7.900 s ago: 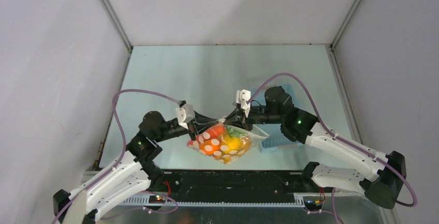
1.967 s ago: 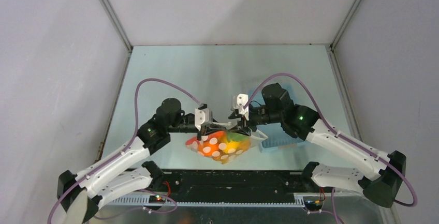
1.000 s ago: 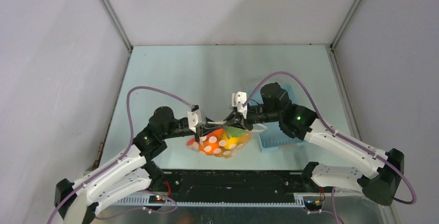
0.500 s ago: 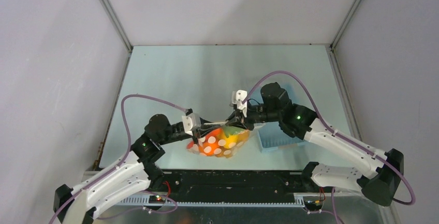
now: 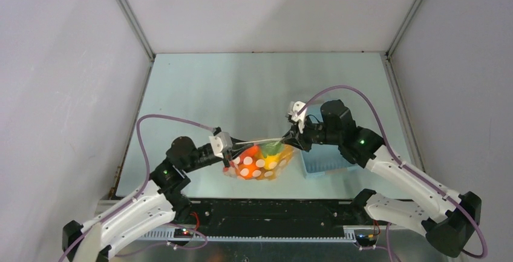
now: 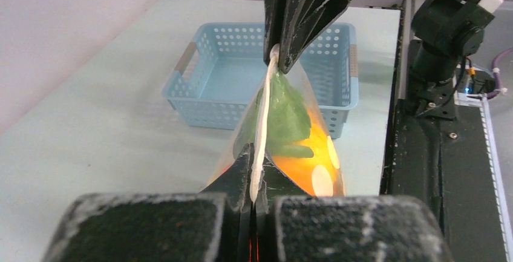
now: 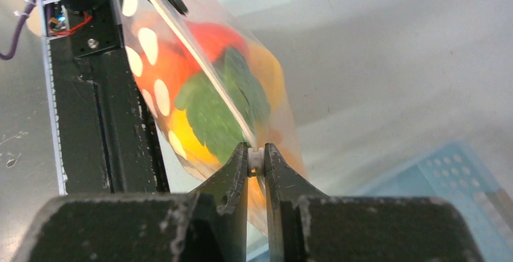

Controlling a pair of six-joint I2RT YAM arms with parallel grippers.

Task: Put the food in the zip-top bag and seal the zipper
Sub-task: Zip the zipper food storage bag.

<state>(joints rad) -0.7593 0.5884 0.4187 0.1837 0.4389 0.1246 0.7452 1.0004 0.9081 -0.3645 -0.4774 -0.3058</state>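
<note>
The zip-top bag (image 5: 260, 164), clear with white dots, hangs between both grippers just above the table. Inside it is the food (image 5: 266, 156): a red pepper (image 7: 212, 35), dark green pieces (image 7: 212, 114) and yellow and orange pieces (image 6: 302, 159). The zipper (image 5: 260, 141) runs taut as a thin white strip (image 6: 264, 111) from one gripper to the other. My left gripper (image 6: 254, 196) is shut on the strip's left end (image 5: 233, 147). My right gripper (image 7: 256, 159) is shut on the small white slider (image 7: 256, 157) at the right end (image 5: 288, 137).
The light blue perforated basket (image 5: 326, 164) stands on the table under my right arm, just right of the bag (image 6: 212, 86). The black base rail (image 5: 266, 210) runs along the near edge right below the bag.
My right gripper has moved to the right along the zipper with the slider, and the strip now stretches longer and straighter. My left gripper has drawn slightly back to the left, still holding its end.
</note>
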